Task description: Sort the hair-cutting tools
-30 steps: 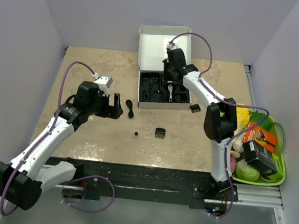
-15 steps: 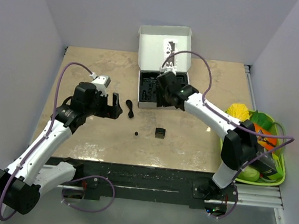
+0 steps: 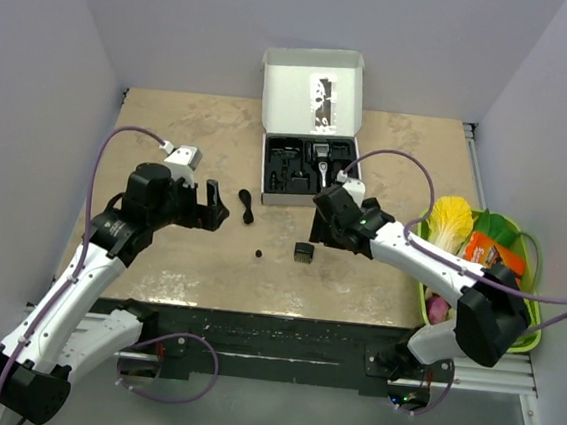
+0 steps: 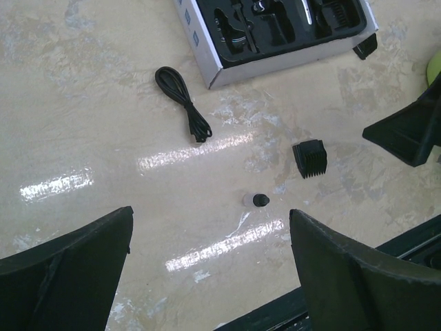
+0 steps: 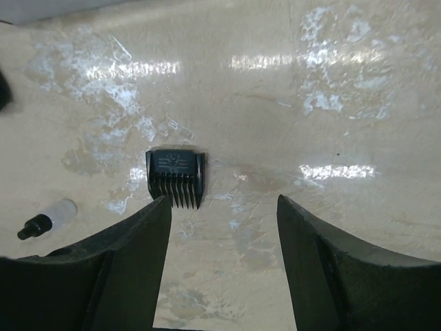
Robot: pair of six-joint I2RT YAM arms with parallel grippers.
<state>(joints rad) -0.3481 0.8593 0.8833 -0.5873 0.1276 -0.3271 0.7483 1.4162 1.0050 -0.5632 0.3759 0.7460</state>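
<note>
The left gripper (image 4: 210, 256) hangs fully spread and empty above the beige marbled table (image 3: 171, 131). Ahead of it lies the thin black coiled cord (image 4: 185, 103), then the tiny black round bit (image 4: 260, 200), then the square black ribbed comb guard (image 5: 175, 178), all loose on the table and apart from one another. The right gripper (image 5: 222, 201) hovers just over the guard with its jaws parted and nothing between them. The guard sits off toward one finger (image 5: 138, 234), not centred. Behind stands the open white cardboard box (image 3: 305, 201), with the black-and-silver electric hair clipper (image 3: 323, 162) seated in its black tray. Hazard: descending on this line would probably land that finger on the guard's teeth, so the guard may skid or tip on the glossy surface; re-centre first. Compared with one second ago, the right gripper has left the tray, swung toward the near edge, and widened its jaws. The left arm has shifted only slightly.
</note>
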